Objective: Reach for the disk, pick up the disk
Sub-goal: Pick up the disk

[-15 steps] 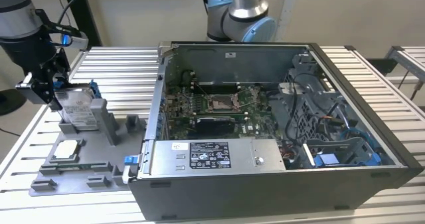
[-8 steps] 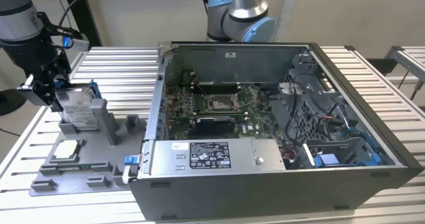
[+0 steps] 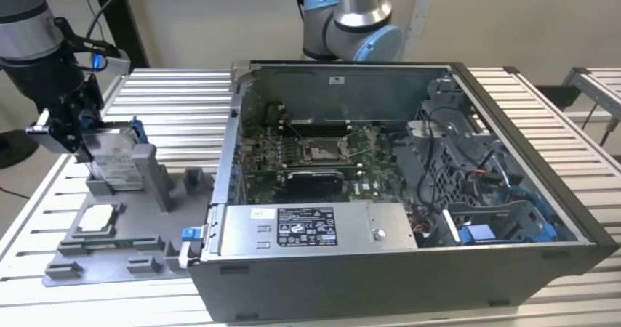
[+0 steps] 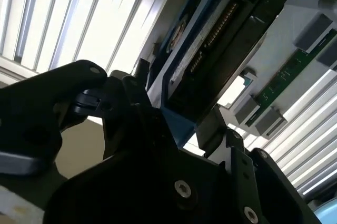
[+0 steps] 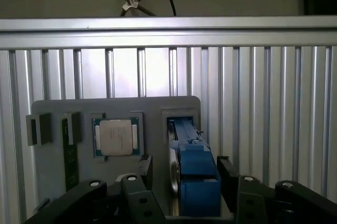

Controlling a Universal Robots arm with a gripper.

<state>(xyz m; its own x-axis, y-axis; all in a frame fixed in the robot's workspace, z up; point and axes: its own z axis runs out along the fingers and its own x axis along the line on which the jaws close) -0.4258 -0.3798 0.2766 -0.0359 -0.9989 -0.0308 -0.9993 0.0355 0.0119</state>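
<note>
Silver metal with blue side rails, the disk (image 3: 115, 160) is seen standing on end in a slot of the grey fixture (image 3: 145, 218), at the exterior view's left, well apart from the open computer case (image 3: 408, 196). Its long axis is held upright, with the labelled broad face turned toward the exterior camera. The gripper (image 3: 80, 139) is placed at the disk's upper end, so the disk lies straight ahead of it and between its 2 fingers (image 5: 145, 170), 1 to each broad face.

In the first wrist view the disk (image 5: 192, 174) is shown edge-on inside the gripper (image 5: 184, 176), with a strip of grey fixture visible between 1 finger and the metal. The fingers are therefore judged parted and not clamped, with nothing gripped; contact on the far side cannot be made out. The fixture is carried on the slatted tabletop (image 3: 165, 94), and a small square chip (image 5: 116, 137) is seated in a pocket just beside the disk's slot.
</note>
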